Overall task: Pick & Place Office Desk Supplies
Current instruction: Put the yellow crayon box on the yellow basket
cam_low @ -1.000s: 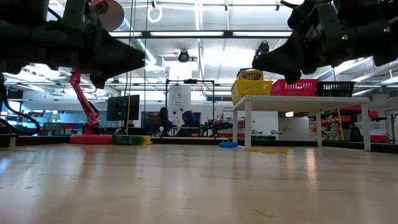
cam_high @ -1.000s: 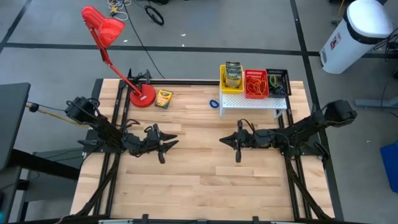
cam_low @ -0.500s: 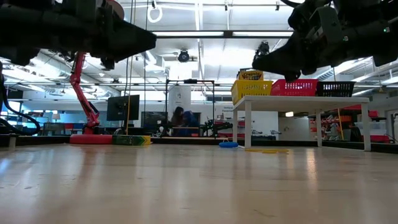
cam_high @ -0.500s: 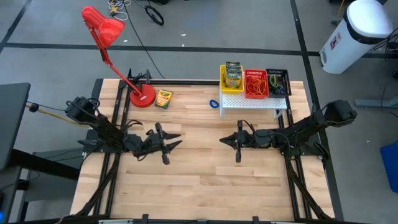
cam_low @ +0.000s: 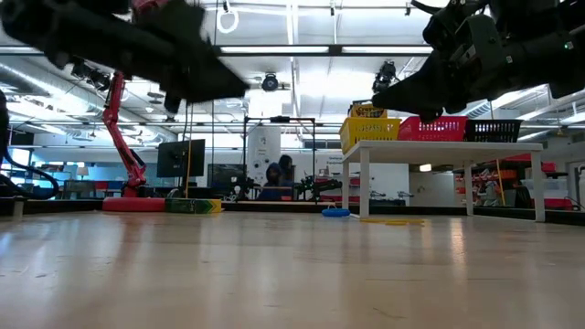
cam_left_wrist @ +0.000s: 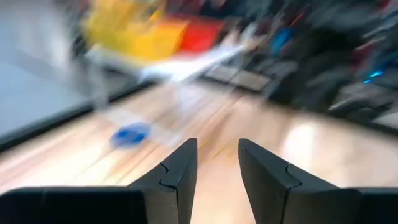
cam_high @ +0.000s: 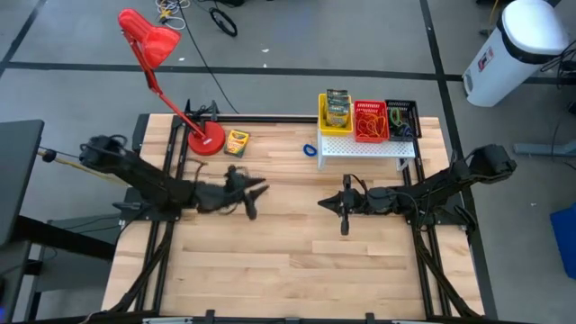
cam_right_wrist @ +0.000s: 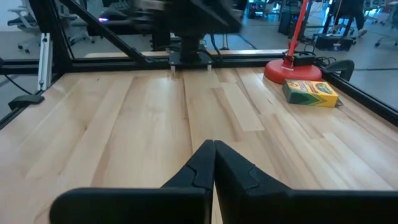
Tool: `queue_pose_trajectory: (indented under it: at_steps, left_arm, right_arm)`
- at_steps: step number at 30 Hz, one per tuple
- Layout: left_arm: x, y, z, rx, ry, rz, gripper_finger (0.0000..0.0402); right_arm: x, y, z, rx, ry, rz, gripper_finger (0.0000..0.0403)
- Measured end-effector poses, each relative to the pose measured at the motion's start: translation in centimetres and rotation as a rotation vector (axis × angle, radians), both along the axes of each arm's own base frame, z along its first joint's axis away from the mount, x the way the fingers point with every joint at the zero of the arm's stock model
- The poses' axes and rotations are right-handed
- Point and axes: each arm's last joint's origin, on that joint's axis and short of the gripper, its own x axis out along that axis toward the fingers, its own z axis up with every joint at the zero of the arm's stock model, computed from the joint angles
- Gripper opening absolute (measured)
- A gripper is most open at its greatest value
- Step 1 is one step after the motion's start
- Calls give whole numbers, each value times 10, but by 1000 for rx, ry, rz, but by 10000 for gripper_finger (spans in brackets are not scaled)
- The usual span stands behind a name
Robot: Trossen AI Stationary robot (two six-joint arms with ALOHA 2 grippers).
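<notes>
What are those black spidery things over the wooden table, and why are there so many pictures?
They are two robot arms, each ending in a pincer with two fingers. The left pincer is open and holds nothing. The right pincer is shut, also with nothing in it.

All four pictures show one moment. One camera looks straight down from above. One sits at table height and looks across. The last two ride on the arms' wrists, so the dark fingers show at the bottom.

On the table stands a red lamp, with a crayon box lying beside it. A small white shelf carries a yellow basket, a red basket and a black basket. A blue loop lies next to the shelf.
</notes>
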Motion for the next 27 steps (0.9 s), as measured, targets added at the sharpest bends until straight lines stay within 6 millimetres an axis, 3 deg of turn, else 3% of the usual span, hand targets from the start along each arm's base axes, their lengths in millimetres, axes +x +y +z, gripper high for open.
queue_pose_trajectory:
  at_steps: [7,13,21,27]
  left_arm:
    - [-14,67,20,-224,366,70,124]
    - [-19,120,18,-339,631,76,131]
    - [-12,178,12,-374,863,171,202]
    - [-6,208,14,-394,980,174,261]
  right_arm:
    - [0,0,-1,-1,5,0,13]
    - [0,0,0,0,0,0,13]
    - [0,0,0,0,-1,-1,13]
    - [0,0,0,1,0,-1,13]
